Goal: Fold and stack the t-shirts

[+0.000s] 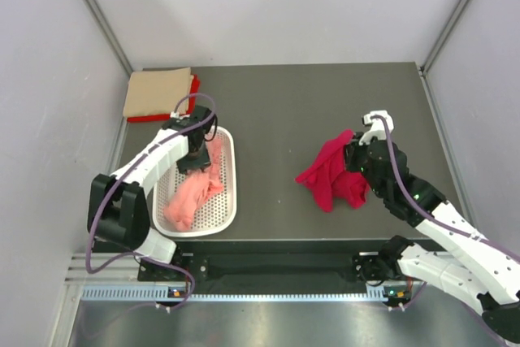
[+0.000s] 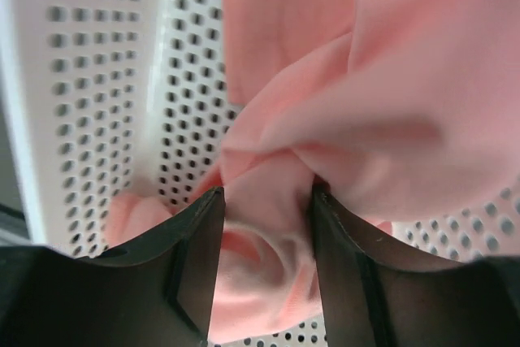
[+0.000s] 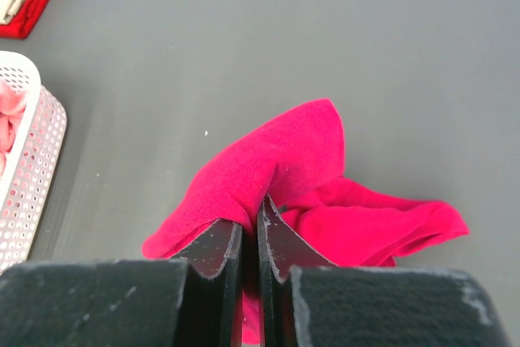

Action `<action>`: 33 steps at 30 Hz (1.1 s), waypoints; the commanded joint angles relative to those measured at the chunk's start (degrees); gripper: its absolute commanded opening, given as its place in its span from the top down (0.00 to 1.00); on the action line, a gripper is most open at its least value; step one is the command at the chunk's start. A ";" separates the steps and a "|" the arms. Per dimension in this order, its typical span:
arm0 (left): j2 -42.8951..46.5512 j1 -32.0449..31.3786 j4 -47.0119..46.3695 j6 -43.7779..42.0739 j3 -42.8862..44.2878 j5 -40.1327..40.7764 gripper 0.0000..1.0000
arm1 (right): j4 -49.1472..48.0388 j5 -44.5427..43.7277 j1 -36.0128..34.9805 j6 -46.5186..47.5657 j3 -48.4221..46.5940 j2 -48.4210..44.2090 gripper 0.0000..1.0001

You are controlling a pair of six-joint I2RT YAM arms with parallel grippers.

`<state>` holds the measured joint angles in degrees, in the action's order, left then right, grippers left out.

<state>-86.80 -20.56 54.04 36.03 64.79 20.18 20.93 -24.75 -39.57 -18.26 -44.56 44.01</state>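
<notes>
Overhead camera looks down; wrist cameras sit close behind fingers (image 2: 191,274) (image 3: 213,266).

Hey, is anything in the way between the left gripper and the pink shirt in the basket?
Nothing visible. The left gripper is down inside the white basket, and its fingers stand apart on either side of a bunched fold of the pink shirt, with no other thing between them and the cloth.

A crimson shirt (image 1: 329,175), salmon shirt (image 1: 192,197), white perforated basket (image 1: 230,193).
</notes>
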 commanded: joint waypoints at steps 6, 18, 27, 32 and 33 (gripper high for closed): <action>3.92 -7.20 7.13 -2.19 14.12 2.41 0.40 | -0.89 0.06 0.72 -0.63 -0.45 -1.91 1.00; -5.56 -19.35 5.38 3.17 10.45 0.64 0.41 | -1.33 0.58 0.72 -0.29 -1.06 -0.85 1.00; -10.49 -19.00 6.77 0.80 9.03 8.45 0.82 | -0.89 0.50 0.72 -0.20 -1.59 -1.64 1.00; -6.45 -14.28 6.61 -5.60 6.84 14.81 0.95 | -1.15 0.58 0.72 -0.11 -0.62 -3.58 1.00; -4.97 -12.68 6.08 -6.66 6.31 13.75 0.97 | -1.07 0.58 0.72 0.07 -0.53 -3.93 1.00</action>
<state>-96.84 -37.69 59.46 34.02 72.05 28.99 22.06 -24.16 -39.51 -18.22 -44.51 42.09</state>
